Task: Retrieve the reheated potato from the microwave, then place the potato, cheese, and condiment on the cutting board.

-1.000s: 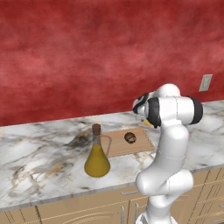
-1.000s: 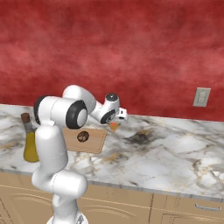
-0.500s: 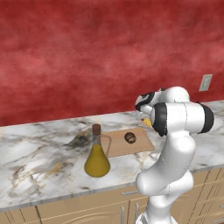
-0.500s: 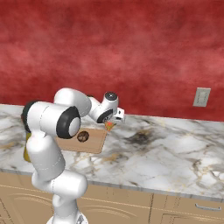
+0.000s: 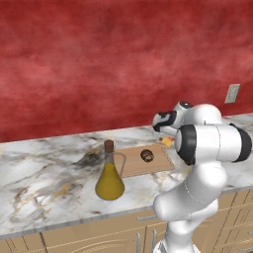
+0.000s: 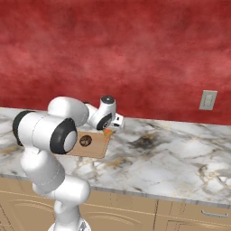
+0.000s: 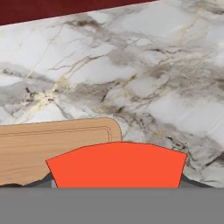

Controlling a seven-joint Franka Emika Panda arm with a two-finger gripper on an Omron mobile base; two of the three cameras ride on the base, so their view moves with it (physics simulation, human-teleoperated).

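Wooden cutting board (image 5: 133, 163), one potato (image 5: 147, 155), one condiment (image 5: 109, 174), one cheese (image 7: 117, 164)

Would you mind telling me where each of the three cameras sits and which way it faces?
Left base view: behind the arm's left, looking over the cutting board, potato and condiment; arm at lower right.
Right base view: behind its right, same counter; arm at lower left.
Hand view: on the hand, along the pincer, with the cheese filling its foreground above the board's corner.
Shared: both base views show board and potato.
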